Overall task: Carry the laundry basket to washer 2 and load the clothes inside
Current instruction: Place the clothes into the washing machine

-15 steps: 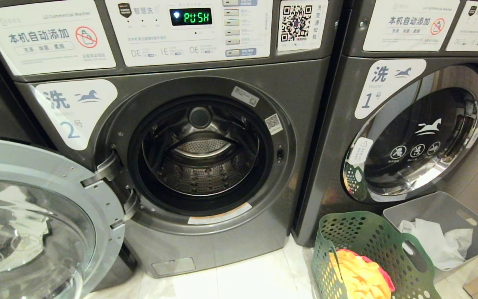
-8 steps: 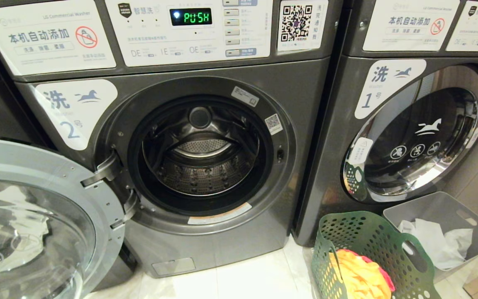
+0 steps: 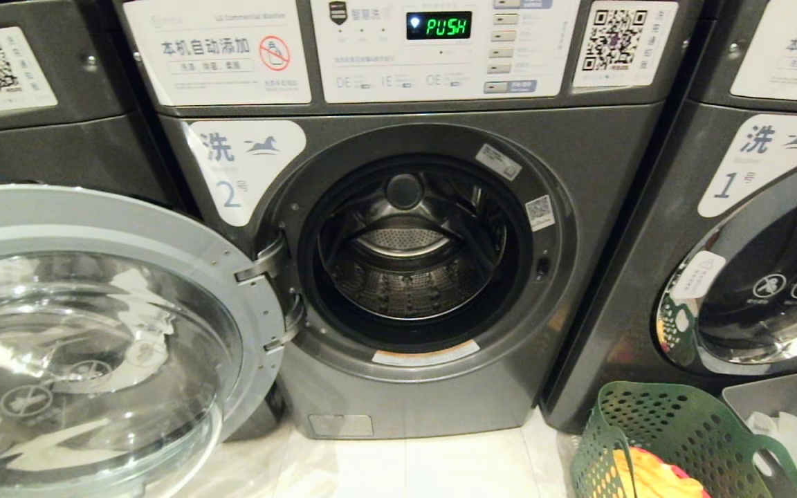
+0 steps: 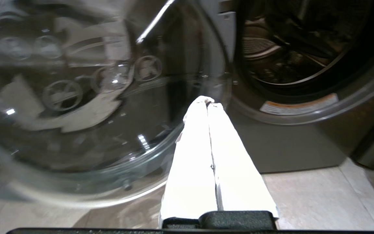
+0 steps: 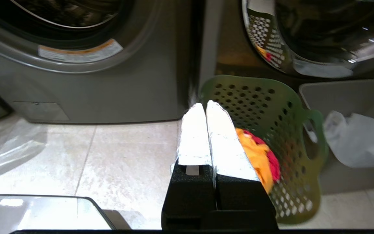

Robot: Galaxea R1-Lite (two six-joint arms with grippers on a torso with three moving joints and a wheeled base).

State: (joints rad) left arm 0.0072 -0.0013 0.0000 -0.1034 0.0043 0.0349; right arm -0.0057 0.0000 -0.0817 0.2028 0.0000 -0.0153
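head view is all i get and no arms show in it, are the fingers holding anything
Observer: No. The left gripper is shut on nothing, low in front of washer 2, near its open door.
Operator: and the right one
Observer: The right gripper is shut and empty too, pointing towards the laundry basket on the floor.
Operator: basket is cut off for me, whats in it
Observer: The clothes: a yellow garment with a pink-red one against it. No other garment shows.
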